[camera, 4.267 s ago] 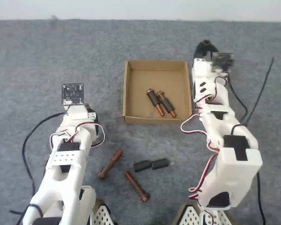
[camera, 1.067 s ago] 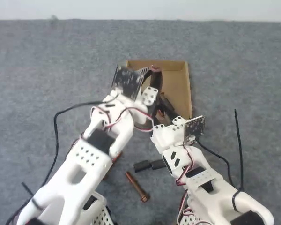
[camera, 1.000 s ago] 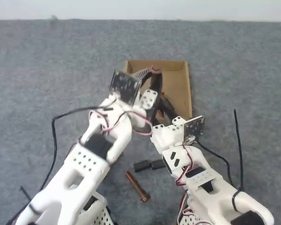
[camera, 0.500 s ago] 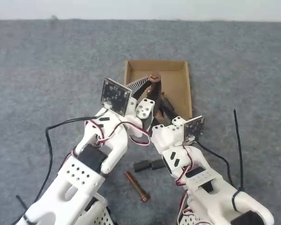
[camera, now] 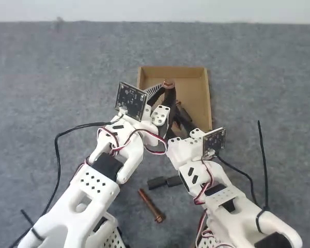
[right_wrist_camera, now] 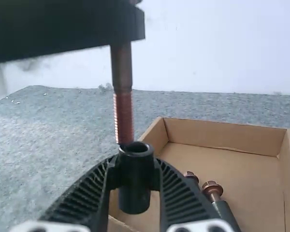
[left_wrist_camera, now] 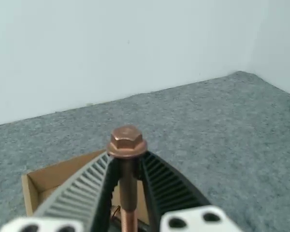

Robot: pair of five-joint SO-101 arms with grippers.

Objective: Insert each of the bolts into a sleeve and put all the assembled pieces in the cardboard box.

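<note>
1. Two assembled pieces (right_wrist_camera: 205,189) lay in the box (right_wrist_camera: 222,129).
2. Left gripper (left_wrist_camera: 127,162) pinched a bolt (left_wrist_camera: 127,141), head up. Right gripper (right_wrist_camera: 134,174) pinched a sleeve (right_wrist_camera: 134,159). Bolt tip sat at the sleeve mouth, seemingly not yet in.
3. Another bolt (camera: 151,205) and two sleeves (camera: 156,182) lay loose on the table (camera: 51,77), still to be joined.

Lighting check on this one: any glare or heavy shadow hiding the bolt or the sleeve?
High view: even light, only soft shadows on the grey carpet. Left wrist view: the bolt is evenly lit, no glare. Right wrist view: the left gripper is a dark silhouette against the bright wall, yet the sleeve shows plainly.
</note>
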